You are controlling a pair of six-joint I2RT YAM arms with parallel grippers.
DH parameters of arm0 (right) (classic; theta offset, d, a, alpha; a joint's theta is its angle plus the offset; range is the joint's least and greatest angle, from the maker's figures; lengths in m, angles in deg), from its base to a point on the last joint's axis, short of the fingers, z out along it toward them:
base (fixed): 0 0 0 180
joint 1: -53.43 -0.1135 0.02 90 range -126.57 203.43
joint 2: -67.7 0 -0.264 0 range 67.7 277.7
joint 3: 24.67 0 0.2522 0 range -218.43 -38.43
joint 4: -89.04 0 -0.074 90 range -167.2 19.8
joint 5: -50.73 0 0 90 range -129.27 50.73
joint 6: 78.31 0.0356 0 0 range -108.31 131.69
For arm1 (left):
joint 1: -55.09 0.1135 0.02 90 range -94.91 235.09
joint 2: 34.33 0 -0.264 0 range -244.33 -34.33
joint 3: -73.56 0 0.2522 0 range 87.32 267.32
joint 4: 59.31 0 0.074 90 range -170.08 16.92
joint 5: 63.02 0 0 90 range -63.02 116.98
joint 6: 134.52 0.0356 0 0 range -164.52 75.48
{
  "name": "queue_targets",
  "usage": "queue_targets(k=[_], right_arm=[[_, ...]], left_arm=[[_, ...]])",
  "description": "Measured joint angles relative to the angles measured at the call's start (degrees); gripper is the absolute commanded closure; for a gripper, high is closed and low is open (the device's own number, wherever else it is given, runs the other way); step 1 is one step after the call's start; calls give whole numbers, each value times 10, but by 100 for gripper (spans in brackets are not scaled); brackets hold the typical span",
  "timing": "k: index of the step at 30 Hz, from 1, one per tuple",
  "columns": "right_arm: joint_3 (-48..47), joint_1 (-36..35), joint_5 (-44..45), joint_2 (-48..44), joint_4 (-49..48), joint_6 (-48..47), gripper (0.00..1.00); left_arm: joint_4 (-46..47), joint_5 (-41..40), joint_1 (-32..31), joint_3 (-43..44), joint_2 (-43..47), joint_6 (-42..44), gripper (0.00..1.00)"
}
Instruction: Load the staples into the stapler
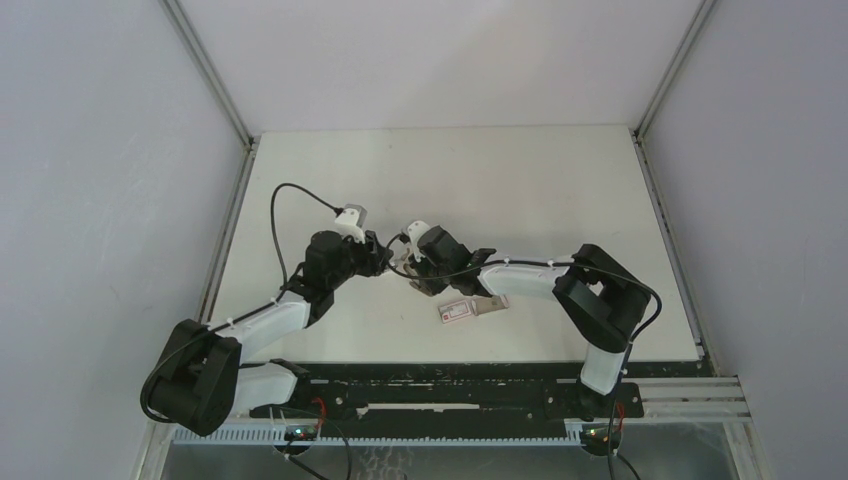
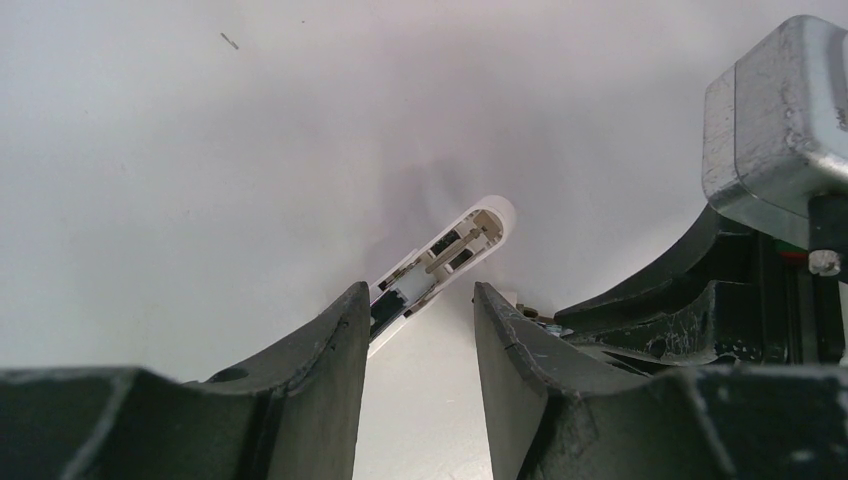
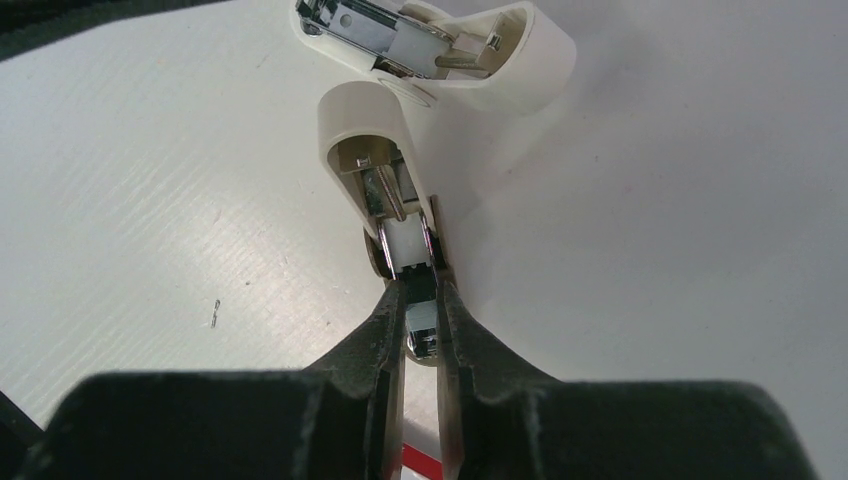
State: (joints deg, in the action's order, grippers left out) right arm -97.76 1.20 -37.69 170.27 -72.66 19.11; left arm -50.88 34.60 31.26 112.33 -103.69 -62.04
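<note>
The white stapler [image 3: 375,130] is hinged open. In the right wrist view my right gripper [image 3: 420,292] is shut on the near end of one arm, which has a white rounded cap and a metal channel. The other half [image 3: 450,45], white with shiny metal inside, lies just beyond. In the left wrist view a white stapler part [image 2: 450,250] slants past the tips of my left gripper [image 2: 415,298], which is open, and passes behind its left finger [image 2: 335,340]. A silvery bit [image 3: 423,338] sits between the right fingers; I cannot tell whether it is the staples.
A pinkish-red-and-white box [image 1: 468,307] lies on the white table [image 1: 560,190] near the right forearm. Single loose staples [image 3: 215,313] lie on the table. The right wrist's metal camera housing [image 2: 780,120] is close to the left gripper. Grey walls enclose the table.
</note>
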Motion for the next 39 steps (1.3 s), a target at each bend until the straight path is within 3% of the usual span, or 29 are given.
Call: queue_targets(k=[9,18,26,33,39], right_arm=[[-8,0,0,6,2,-2,88],[-11,0,-1,7,10,-1,65],[-11,0,0,-10,34,-1,63],[35,20,21,-155,53,26,62],[121,57,75,-274,112,109,61]], left_arm=[[0,0,2,0,0,0,53],[0,0,3,0,3,0,52],[0,4,4,0,10,0,50],[5,18,4,-13,15,-4,44],[10,15,4,-30,44,-14,38]])
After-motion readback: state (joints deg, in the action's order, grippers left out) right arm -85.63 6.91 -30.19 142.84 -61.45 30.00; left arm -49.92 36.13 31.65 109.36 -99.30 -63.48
